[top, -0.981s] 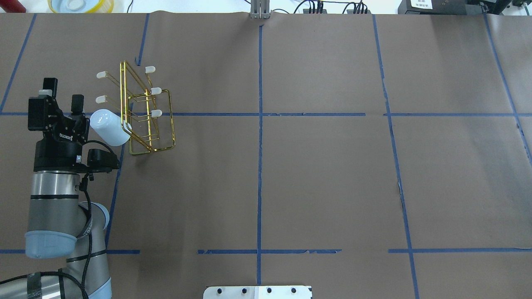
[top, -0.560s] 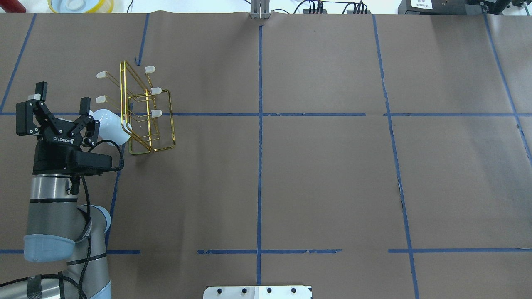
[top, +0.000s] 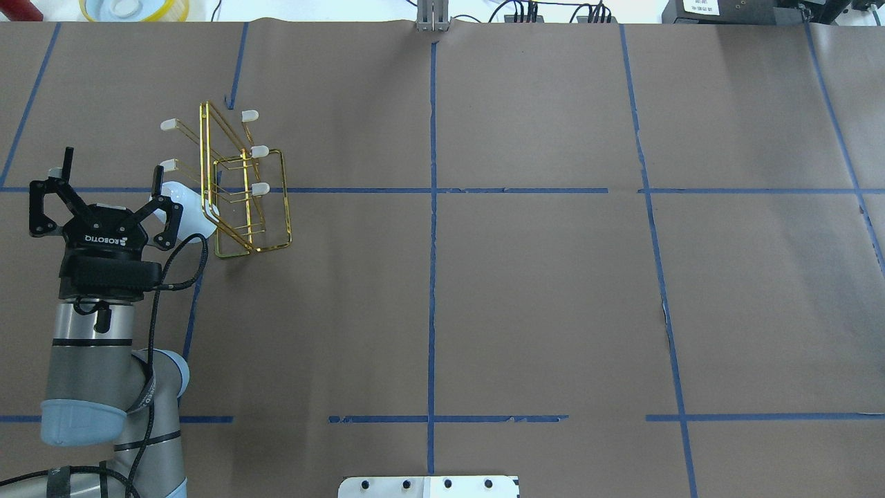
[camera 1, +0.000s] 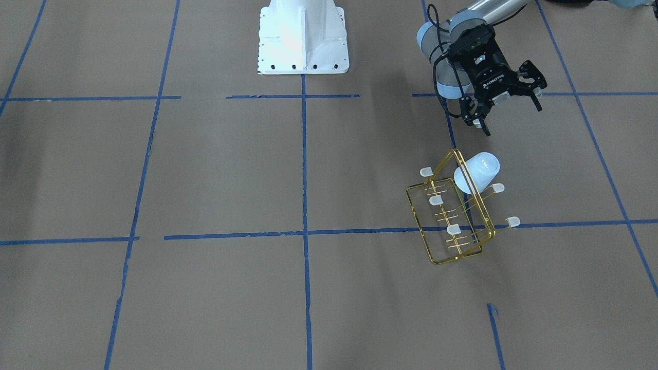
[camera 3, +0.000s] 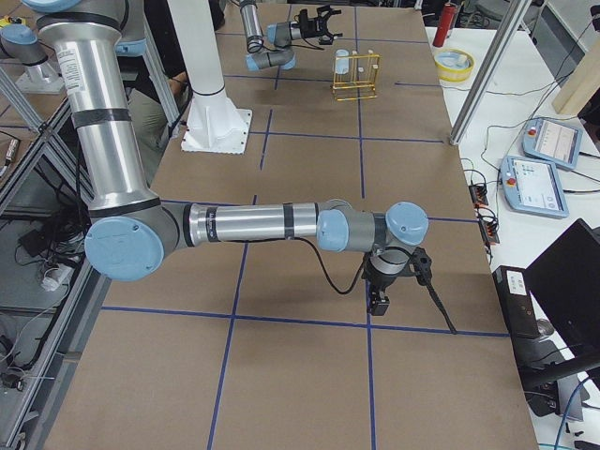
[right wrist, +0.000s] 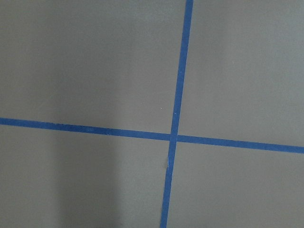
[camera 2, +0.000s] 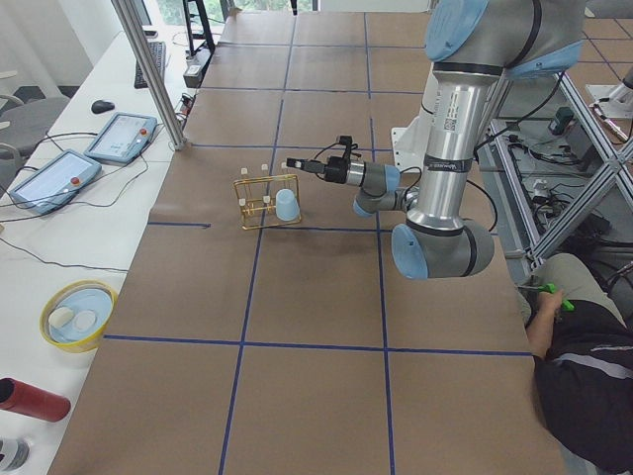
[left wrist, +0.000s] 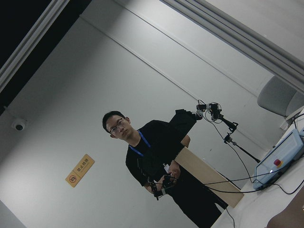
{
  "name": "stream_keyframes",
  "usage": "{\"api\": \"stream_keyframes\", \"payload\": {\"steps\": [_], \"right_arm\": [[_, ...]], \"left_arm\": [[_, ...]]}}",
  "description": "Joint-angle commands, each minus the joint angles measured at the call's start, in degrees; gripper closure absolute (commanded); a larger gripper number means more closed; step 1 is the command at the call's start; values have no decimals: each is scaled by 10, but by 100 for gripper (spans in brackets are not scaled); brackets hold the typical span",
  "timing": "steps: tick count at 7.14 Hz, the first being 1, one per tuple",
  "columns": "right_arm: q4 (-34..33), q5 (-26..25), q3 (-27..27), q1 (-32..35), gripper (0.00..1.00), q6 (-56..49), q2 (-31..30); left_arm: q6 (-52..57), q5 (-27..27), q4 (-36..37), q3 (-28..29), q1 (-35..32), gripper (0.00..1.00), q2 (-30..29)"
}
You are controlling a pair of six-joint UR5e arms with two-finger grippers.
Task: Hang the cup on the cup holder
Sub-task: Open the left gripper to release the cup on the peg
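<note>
The gold wire cup holder (top: 242, 200) stands on the brown paper at the table's left. It also shows in the front view (camera 1: 452, 226). The pale-blue cup (camera 1: 478, 172) hangs tilted on a prong on the rack's side nearest the robot. In the overhead view the cup (top: 188, 211) is partly hidden behind my left gripper (top: 112, 166). The left gripper (camera 1: 512, 119) is open and empty, a short way clear of the cup. My right gripper (camera 3: 403, 305) shows in the exterior right view, low over the paper far from the rack. I cannot tell whether it is open or shut.
A white base plate (camera 1: 303, 36) sits at the robot's side of the table. A yellow bowl (camera 2: 79, 315) and a red can (camera 2: 30, 401) lie on the side bench. The right wrist view shows only paper and blue tape (right wrist: 176, 137).
My left gripper has barely moved, but its wrist has turned. The cup stays on the rack's prong.
</note>
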Motion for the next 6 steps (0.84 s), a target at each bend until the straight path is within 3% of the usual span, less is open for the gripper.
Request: {"api": "stream_keyframes", "payload": {"steps": [1,3,6], "right_arm": [[0,0,0,0,0,0,0],[0,0,0,0,0,0,0],[0,0,0,0,0,0,0]], "left_arm": [[-84,-1,-8,-12,20,0,0],[-143,-1,-8,-20,51,0,-1],[-142,-21,3,-117,103,0,13]]}}
